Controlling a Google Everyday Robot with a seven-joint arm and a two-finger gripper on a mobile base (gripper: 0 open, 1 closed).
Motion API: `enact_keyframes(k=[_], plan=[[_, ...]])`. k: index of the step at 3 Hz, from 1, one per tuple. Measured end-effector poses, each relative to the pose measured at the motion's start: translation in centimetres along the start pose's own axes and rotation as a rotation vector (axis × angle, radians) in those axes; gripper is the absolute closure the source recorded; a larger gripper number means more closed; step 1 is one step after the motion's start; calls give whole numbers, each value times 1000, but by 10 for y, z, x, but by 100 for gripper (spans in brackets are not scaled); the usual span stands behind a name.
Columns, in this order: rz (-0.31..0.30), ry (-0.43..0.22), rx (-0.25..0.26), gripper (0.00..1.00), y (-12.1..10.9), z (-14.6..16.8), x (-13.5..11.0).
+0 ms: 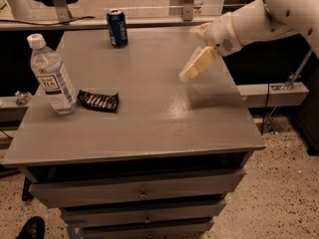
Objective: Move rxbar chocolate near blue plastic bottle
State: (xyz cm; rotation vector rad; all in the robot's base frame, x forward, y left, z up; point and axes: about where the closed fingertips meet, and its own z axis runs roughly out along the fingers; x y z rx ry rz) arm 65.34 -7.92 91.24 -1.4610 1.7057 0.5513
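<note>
One flat rxbar chocolate lies on the counter, just beside the blue plastic bottle. We judge it light, slightly bendy and slick-wrapped, so a pinch across its narrow width suits it. Our end effector hangs above the counter's right side, well apart; it is fully open.

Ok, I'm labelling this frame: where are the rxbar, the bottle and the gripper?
rxbar (pixel 98 101): camera view, middle of the black wrapper.
bottle (pixel 51 81): camera view, on its white label.
gripper (pixel 188 72): camera view, near its tip, above the table (pixel 149 128), right side.
</note>
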Motion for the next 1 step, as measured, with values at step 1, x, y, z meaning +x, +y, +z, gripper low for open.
enact_keyframes(k=[1], plan=[[-29, -19, 65, 0, -22, -33, -17]])
